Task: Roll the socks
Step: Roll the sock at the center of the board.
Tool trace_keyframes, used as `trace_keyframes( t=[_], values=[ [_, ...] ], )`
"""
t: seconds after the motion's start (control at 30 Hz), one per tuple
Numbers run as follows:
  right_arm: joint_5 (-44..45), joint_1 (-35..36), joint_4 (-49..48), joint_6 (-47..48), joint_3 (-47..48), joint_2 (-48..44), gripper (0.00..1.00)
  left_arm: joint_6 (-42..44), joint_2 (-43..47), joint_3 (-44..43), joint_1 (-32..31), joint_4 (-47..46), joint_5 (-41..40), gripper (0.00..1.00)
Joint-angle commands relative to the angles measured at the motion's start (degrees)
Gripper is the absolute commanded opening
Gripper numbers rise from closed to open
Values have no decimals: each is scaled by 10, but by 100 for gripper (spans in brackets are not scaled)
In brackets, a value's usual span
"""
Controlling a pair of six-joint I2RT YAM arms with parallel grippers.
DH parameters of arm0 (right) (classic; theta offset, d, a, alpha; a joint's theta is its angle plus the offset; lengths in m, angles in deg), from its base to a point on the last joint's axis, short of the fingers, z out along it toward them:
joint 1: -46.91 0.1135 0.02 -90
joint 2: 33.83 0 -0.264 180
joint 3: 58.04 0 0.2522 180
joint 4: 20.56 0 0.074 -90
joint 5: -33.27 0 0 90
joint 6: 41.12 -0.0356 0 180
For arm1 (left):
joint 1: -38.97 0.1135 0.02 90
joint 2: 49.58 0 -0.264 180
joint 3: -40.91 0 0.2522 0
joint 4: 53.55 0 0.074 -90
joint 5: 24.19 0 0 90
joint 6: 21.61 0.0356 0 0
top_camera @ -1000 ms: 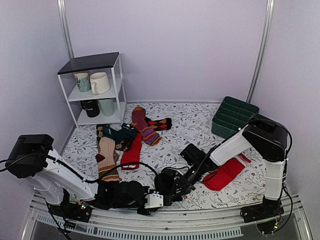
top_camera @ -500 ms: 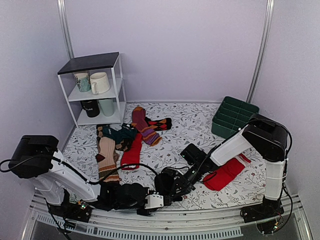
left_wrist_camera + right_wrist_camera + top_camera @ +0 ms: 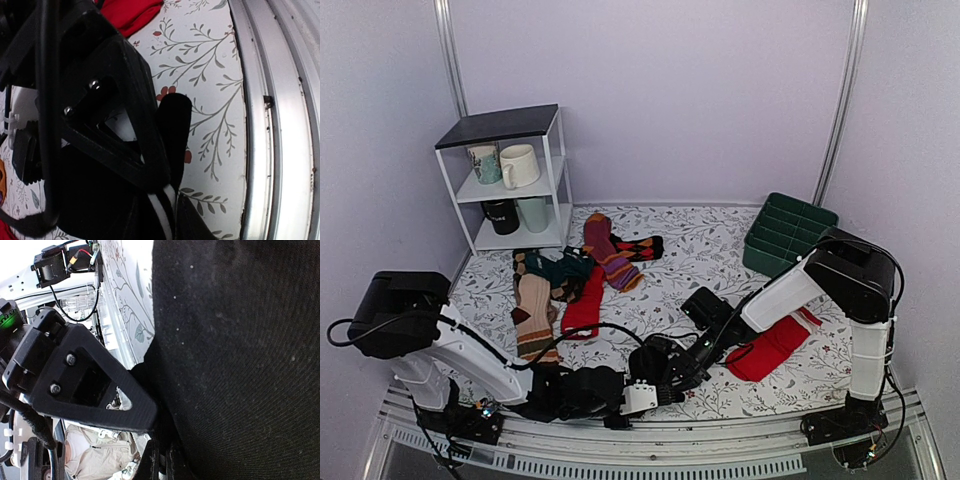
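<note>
The black socks (image 3: 658, 360) are bunched at the near edge of the table between my two grippers. In the left wrist view a black cuff with thin white stripes (image 3: 164, 212) sits between my left gripper's (image 3: 172, 200) jaws, and a black fold (image 3: 175, 125) sticks out over the floral cloth. My left gripper (image 3: 625, 395) is closing on this sock. In the right wrist view black fabric (image 3: 240, 365) fills the right side. My right gripper (image 3: 160, 440) is shut on it, with one finger (image 3: 100, 385) showing and the other hidden. My right gripper (image 3: 665, 365) is right next to the left one.
A big red sock (image 3: 772, 345) lies under the right arm. A green bin (image 3: 788, 235) stands at the back right, and a white shelf with mugs (image 3: 515, 180) at the back left. Several loose socks (image 3: 560, 285) lie in the left middle. A metal rail (image 3: 280, 125) runs along the near edge.
My left arm has slid a little to the right along the near edge. The right gripper has stayed about where it was.
</note>
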Motion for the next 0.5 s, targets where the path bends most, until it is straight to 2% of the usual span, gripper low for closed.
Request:
trace_keyframes(
  t=[0.0, 0.13, 0.27, 0.47],
  values=[
    [91, -8, 73, -20, -41, 55, 0, -14, -20, 1, 5, 49, 23, 21],
    [86, -8, 64, -25, -44, 56, 0, -25, -8, 13, 7, 51, 34, 12],
    [86, -8, 57, -29, -47, 57, 0, -43, -5, 23, 8, 62, 38, 10],
    [84, -8, 53, -33, -50, 56, 0, -66, 25, 52, 8, 66, 27, 23]
  ],
)
